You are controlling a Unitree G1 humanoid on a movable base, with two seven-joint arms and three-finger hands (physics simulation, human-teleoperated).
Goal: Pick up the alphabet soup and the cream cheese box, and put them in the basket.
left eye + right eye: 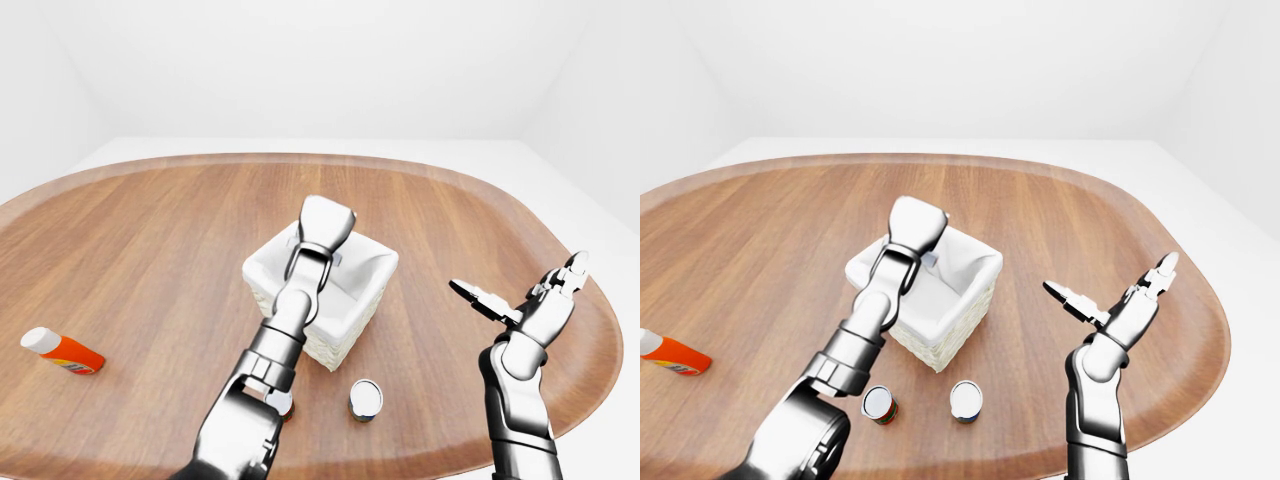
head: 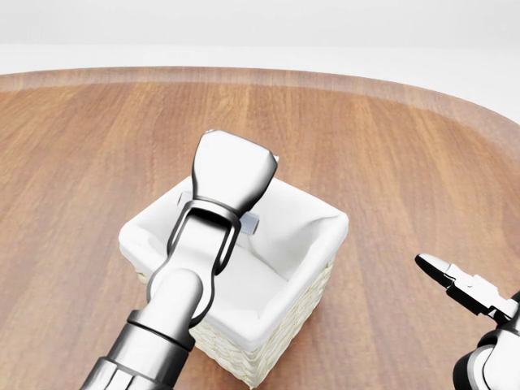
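Note:
The white-lined wicker basket [image 2: 313,268] stands mid-table. My left hand [image 2: 236,175] hovers over its upper part, back toward the camera and fingers hidden. A small grey-blue and white piece of the cream cheese box [image 2: 249,224] shows under the hand, which holds it above the basket's lining. Two cans stand below the basket in the right-eye view: one with a red label [image 1: 878,405], likely the alphabet soup, and one with a plain silver top [image 1: 965,400]. My right hand [image 1: 520,285] stays open to the right of the basket, holding nothing.
An orange-red bottle with a white cap [image 1: 62,350] lies at the table's far left. The round wooden table [image 1: 150,230] spreads wide around the basket, with its rim close to my right arm [image 1: 515,400].

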